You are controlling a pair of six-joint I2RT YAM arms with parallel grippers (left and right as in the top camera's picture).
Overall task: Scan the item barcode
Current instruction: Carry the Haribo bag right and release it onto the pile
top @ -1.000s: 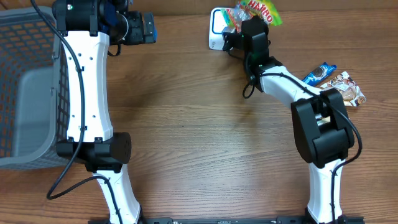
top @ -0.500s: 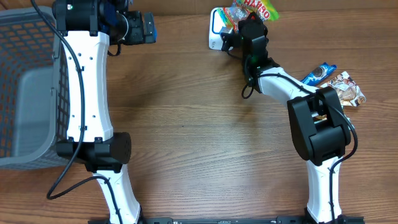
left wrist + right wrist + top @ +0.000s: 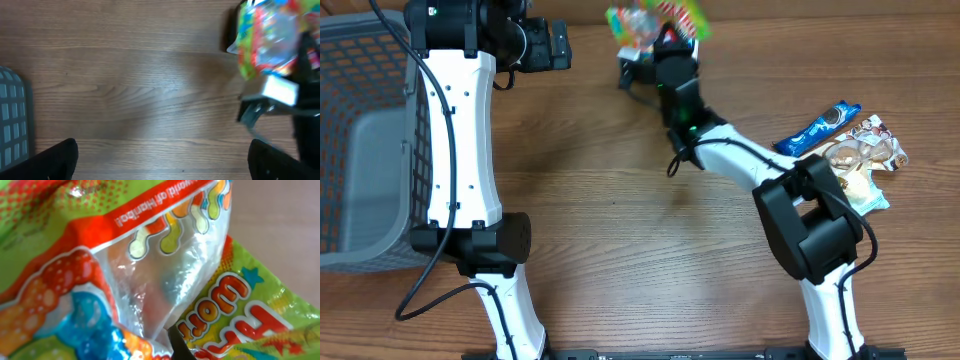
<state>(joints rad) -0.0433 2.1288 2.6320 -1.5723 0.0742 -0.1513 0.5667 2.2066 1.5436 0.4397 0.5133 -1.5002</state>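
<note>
A bright green, orange and clear gummy bag (image 3: 645, 20) hangs above the table's far edge, with my right gripper (image 3: 663, 48) shut on it from below. In the right wrist view the bag (image 3: 125, 255) fills the frame, and one dark fingertip (image 3: 177, 345) presses into its crinkled film. No barcode shows on any visible face. My left gripper (image 3: 558, 45) is to the left of the bag and faces it. Its fingers stand wide open over bare wood (image 3: 162, 160), with the bag (image 3: 267, 37) at the upper right of that view.
A grey mesh basket (image 3: 360, 150) stands at the left edge, its corner visible in the left wrist view (image 3: 12, 120). A blue snack packet (image 3: 817, 128) and a cookie packet (image 3: 868, 152) lie at the right, over a pale blue packet (image 3: 868, 197).
My right gripper has swung left along the far edge with the gummy bag, which is now close to the left gripper. The left arm has not moved.
</note>
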